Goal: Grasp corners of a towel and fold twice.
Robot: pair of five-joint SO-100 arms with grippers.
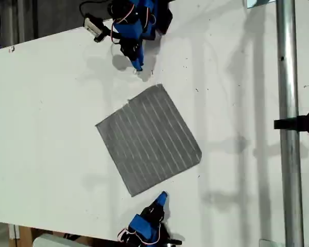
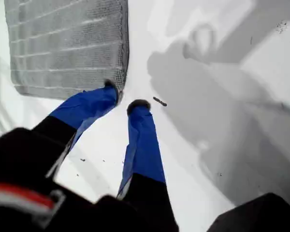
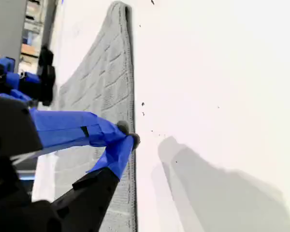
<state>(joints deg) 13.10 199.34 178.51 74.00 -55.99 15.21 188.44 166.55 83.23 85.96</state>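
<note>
Towel (image 1: 148,140) flat between tools, one near corner, other near mid-edge.

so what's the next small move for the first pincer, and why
Probably ease my first gripper slightly further onto the towel, then close. Its pincer is open, with one fingertip just at the corner and the other on the bare table, so closing now might miss the cloth. The towel lies flat, folded in half.

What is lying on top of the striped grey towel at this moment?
The thin dark-grey striped towel lies flat with nothing resting on it in the exterior view. The white table beneath is covered where the cloth lies.
</note>
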